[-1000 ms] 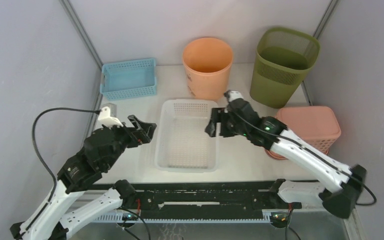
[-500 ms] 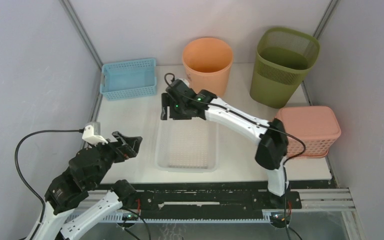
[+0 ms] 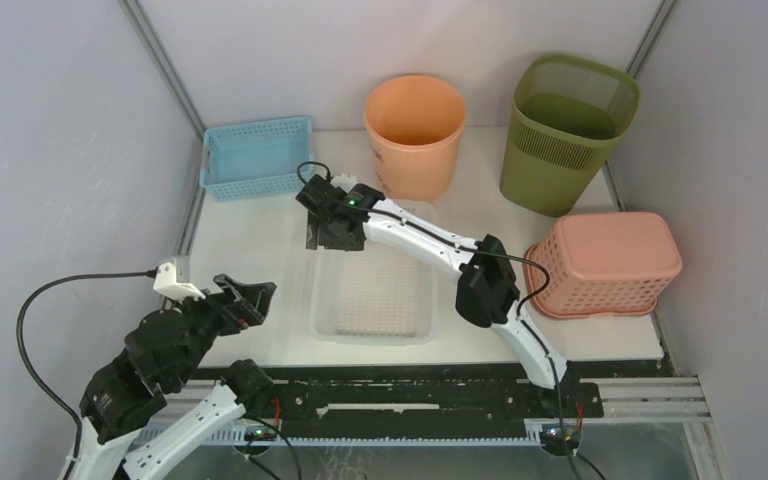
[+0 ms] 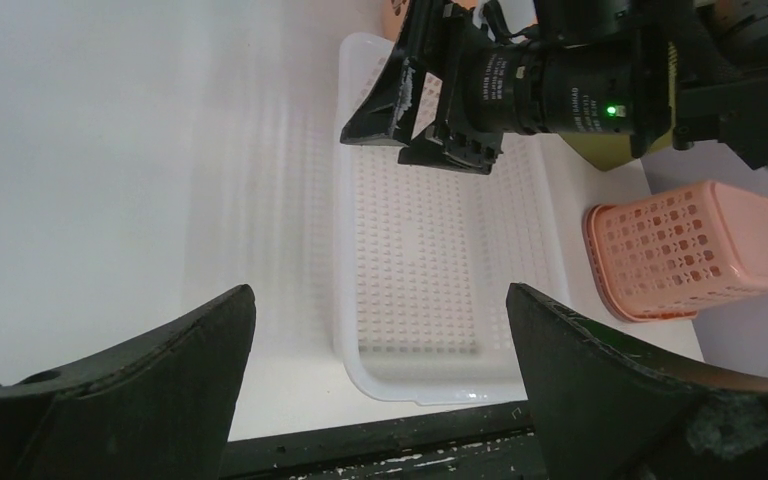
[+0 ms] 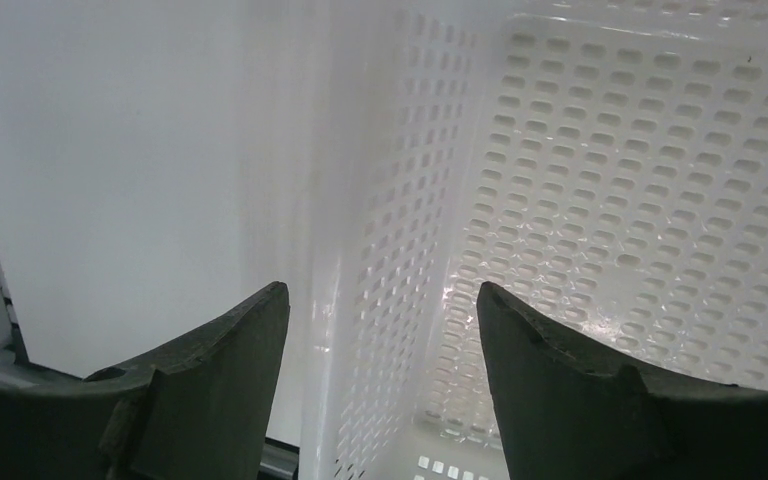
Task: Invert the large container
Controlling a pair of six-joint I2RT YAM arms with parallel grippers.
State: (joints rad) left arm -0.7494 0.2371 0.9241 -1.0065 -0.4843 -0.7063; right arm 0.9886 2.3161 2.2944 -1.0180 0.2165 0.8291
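Note:
The large white perforated basket point(image 3: 372, 300) stands upright in the middle of the table. It also shows in the left wrist view point(image 4: 430, 260) and the right wrist view point(image 5: 610, 200). My right gripper point(image 3: 324, 240) is open above the basket's far left corner. In the right wrist view, the right gripper point(image 5: 380, 295) has one jaw outside the left wall and one inside. It also shows in the left wrist view point(image 4: 400, 140). My left gripper point(image 3: 250, 298) is open and empty, off the basket's near left side. The left gripper point(image 4: 380, 400) looks along the basket.
An orange bucket point(image 3: 415, 135) and a green mesh bin point(image 3: 565, 130) stand at the back. A small blue basket point(image 3: 257, 158) sits at the back left. A pink basket point(image 3: 610, 262) lies upside down at the right, and shows in the left wrist view point(image 4: 695, 245).
My right arm has swung from the basket's right rim across to its far left corner. My left arm has pulled back toward the near left. The basket has not moved.

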